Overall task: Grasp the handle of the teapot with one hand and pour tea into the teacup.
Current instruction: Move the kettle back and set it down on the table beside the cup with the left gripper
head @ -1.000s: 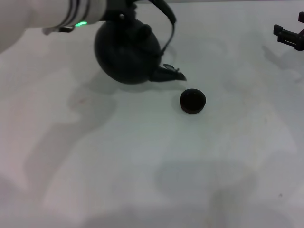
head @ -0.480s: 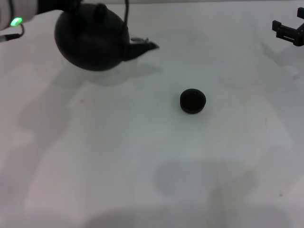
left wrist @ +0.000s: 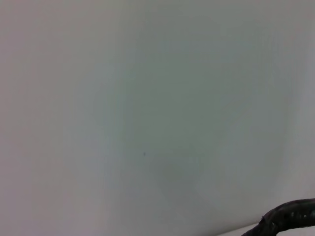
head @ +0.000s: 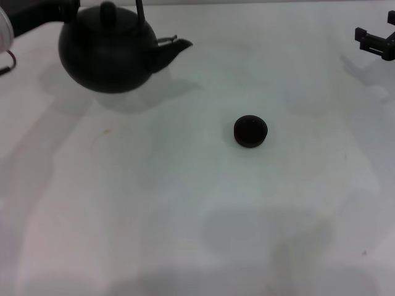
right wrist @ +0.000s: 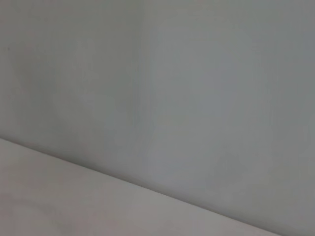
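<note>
Two dark things, teapot (head: pixel 110 52) held above and teacup (head: pixel 250 131) on white tabletop (head: pixel 185 216).

In the head view, you have a flat white table (head: pixel 185 209) filling the scene. The large round matte-black teapot (head: pixel 108 55) is at the far left corner, with its short spout (head: pixel 176 45) pointing right, toward the middle of the table. Its arched black wrapped handle (head: pixel 139 7) rises from the top, behind the small lid knob (head: pixel 108 9), and runs out of view. Your left arm (head: pixel 34 15) enters just left of the teapot. The small round dark handleless teacup (head: pixel 250 131) stands on the table, nearer to you and to the right of the spout, well apart from it. The right gripper (head: pixel 375 42) sits at the far right edge, well away from both.
</note>
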### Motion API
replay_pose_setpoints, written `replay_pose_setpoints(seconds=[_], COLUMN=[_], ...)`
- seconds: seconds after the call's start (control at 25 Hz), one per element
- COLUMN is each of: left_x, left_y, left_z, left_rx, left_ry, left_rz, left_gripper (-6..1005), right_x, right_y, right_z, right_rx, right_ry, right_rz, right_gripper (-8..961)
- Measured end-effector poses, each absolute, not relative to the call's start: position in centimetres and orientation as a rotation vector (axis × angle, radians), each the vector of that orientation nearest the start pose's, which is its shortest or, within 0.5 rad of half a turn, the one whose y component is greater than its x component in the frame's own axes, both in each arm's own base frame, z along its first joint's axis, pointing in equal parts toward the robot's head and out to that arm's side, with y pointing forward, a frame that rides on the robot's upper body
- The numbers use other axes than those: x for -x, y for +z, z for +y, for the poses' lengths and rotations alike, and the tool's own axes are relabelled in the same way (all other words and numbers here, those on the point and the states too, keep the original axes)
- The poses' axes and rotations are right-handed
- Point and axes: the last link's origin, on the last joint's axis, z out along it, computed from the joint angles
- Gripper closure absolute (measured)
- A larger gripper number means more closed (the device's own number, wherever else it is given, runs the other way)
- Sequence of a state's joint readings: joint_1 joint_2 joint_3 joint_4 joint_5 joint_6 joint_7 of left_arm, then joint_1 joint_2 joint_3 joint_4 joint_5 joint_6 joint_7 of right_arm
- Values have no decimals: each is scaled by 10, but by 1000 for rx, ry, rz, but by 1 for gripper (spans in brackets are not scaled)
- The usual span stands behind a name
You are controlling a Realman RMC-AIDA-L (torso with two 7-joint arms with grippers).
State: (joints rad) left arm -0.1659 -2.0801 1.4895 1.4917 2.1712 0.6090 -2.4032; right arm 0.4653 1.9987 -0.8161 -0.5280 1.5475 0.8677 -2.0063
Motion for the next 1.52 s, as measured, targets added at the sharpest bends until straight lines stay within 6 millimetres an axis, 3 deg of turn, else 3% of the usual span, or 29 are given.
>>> replay_pose_setpoints(seconds=[0.08,0.6,1.16,1.52], left_x=[219,245,259,272], left_y=[28,4,-8,-7], left_z=[365,357,344,336], left_rx=[2027,2064,2115,2110], left_ry=[-431,-449,-491,-609], left_rz=[-794,-808,-805,-813], left_gripper=[881,882,882,882], right_x=[-348,-351,-351,-351], right_y=[46,45,44,44], right_z=[381,379,379,378], right_rx=[2066,2066,2068,2076], right_ry=[363,360,361,354], right_rz=[673,680,680,679], right_gripper=[109,108,109,109])
